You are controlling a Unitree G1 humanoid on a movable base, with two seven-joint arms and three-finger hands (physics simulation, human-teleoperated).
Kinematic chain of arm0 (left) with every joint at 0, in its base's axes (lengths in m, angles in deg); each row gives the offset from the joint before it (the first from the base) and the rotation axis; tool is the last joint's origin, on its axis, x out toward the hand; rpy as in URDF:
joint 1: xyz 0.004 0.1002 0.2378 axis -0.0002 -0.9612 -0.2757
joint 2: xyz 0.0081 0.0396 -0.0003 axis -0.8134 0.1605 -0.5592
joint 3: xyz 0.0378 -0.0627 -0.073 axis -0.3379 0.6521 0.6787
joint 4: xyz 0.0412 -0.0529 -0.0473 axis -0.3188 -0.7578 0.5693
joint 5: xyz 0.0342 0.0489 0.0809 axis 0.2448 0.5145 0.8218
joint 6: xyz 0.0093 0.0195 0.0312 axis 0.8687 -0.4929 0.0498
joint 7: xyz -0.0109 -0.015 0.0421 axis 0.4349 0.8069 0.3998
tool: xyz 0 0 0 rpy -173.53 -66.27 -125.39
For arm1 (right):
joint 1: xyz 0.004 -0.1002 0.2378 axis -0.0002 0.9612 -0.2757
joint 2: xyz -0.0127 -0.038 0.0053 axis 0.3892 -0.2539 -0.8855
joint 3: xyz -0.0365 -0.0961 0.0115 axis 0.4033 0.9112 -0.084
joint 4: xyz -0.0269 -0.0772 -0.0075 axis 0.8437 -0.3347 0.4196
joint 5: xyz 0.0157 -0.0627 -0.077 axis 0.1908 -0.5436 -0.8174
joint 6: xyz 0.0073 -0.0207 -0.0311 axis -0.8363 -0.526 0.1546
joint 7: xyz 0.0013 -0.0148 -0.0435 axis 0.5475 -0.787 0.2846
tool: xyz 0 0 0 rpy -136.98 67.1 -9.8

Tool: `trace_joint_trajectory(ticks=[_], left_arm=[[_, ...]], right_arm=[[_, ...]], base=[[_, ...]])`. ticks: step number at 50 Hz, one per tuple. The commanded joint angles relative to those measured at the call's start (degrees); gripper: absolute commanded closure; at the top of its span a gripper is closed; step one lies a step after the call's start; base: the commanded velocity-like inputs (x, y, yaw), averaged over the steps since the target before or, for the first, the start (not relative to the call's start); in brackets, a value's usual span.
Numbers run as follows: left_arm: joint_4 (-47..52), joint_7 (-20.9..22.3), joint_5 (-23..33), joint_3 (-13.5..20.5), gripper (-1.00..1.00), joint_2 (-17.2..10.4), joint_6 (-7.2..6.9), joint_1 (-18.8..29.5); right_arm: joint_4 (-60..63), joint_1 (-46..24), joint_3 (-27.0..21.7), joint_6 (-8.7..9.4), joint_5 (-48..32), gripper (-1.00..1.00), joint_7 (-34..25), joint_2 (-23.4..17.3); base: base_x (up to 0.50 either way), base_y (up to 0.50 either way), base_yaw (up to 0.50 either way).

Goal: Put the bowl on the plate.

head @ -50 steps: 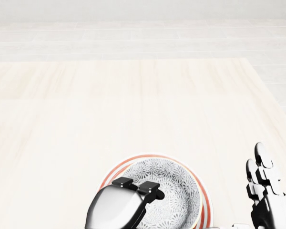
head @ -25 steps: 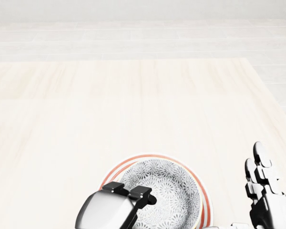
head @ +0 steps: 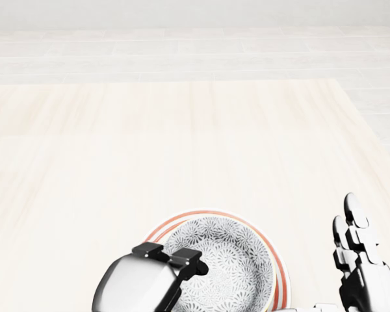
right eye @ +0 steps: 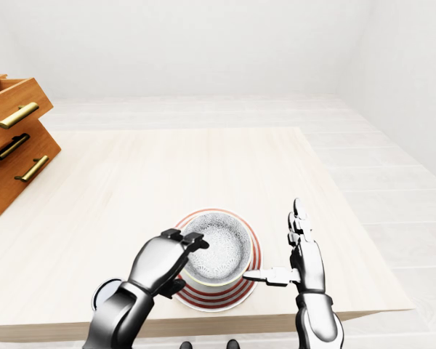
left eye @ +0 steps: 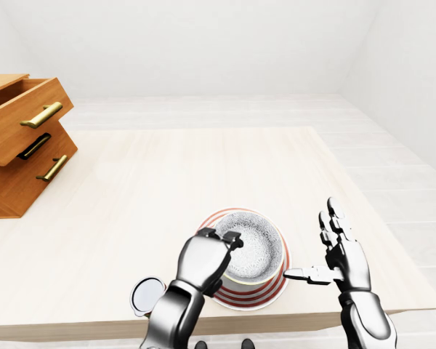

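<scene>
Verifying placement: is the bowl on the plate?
Yes, the patterned bowl sits inside the red-ringed plate, its rings showing around the bowl's base.

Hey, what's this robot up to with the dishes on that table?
A humanoid robot is setting a patterned bowl on a red-rimmed plate near the table's lower edge in the left-eye view. The bowl sits on the plate. The left hand is curled at the bowl's left rim; whether it grips cannot be told. The right hand stands open just right of the plate.
</scene>
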Motion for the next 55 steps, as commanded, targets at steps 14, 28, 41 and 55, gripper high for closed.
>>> trace_joint_trajectory(ticks=[14,28,41,55], left_arm=[[12.49,11.07,1.95,1.59,-0.19,1.66,0.00,0.56],[14.55,14.21,0.71,4.90,-0.44,2.93,0.00,2.27],[16.13,15.41,-4.67,10.58,-1.00,4.88,0.00,4.39],[16.05,15.41,-10.98,21.09,-1.00,4.64,0.00,10.78]], right_arm=[[0.81,0.31,-0.18,0.45,0.23,-1.00,-0.27,-0.06],[1.68,-0.03,-0.23,1.43,0.16,-1.00,-0.51,-0.03],[1.83,-0.22,-0.35,1.72,-0.06,-1.00,-0.53,-0.02],[2.31,0.49,-0.50,1.38,-0.06,-1.00,-0.83,0.22]], base=[[0.00,0.00,0.00],[0.00,0.00,0.00],[0.00,0.00,0.00],[0.00,0.00,0.00]])
